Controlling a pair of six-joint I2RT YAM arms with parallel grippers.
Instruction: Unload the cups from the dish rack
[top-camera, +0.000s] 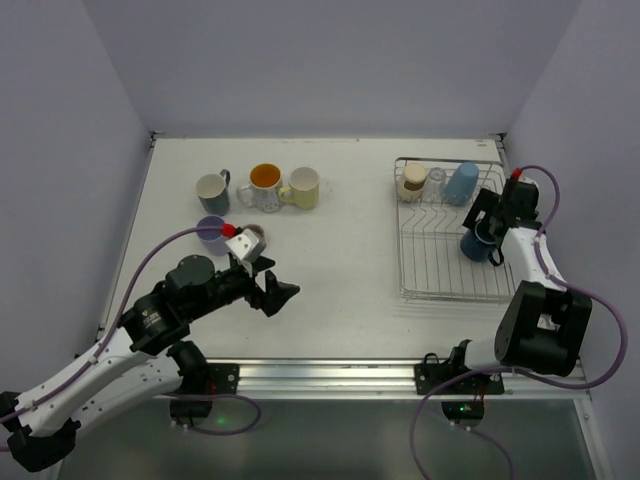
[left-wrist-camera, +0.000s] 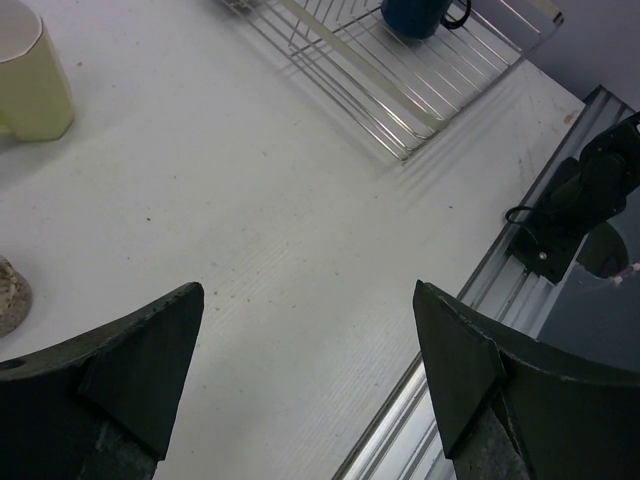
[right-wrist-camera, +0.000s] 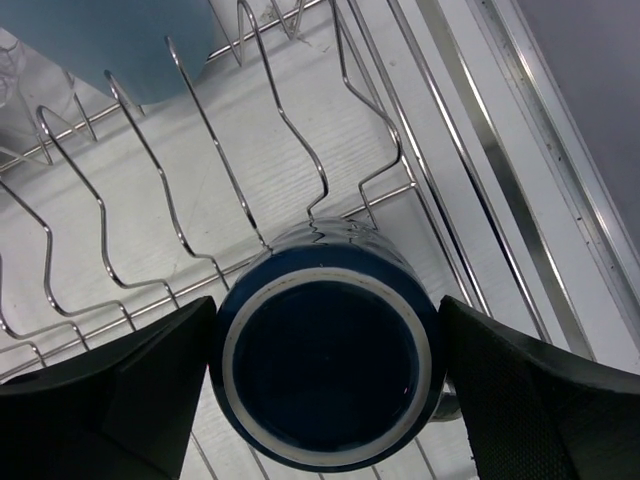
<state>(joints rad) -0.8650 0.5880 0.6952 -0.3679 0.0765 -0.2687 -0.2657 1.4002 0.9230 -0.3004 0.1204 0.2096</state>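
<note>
The wire dish rack (top-camera: 440, 262) stands at the right. It holds a beige cup (top-camera: 411, 181), a clear glass (top-camera: 436, 179), a light blue tumbler (top-camera: 461, 183) and a navy mug (top-camera: 478, 244). My right gripper (top-camera: 488, 232) is over the rack. In the right wrist view its open fingers (right-wrist-camera: 150, 390) stand at both sides of the upside-down navy mug (right-wrist-camera: 325, 370) among the tines. My left gripper (top-camera: 276, 293) is open and empty, high over bare table; it also shows in the left wrist view (left-wrist-camera: 308, 295). On the table stand a white mug (top-camera: 212, 188), an orange-lined mug (top-camera: 263, 185), a cream mug (top-camera: 302, 187), a lavender cup (top-camera: 211, 233) and a speckled brown cup (top-camera: 254, 236).
In the left wrist view the cream mug (left-wrist-camera: 35, 75) is at far left and the rack's corner (left-wrist-camera: 400, 95) is ahead. The table's metal front rail (top-camera: 330, 375) runs along the near edge. Walls close in the table at the back and both sides.
</note>
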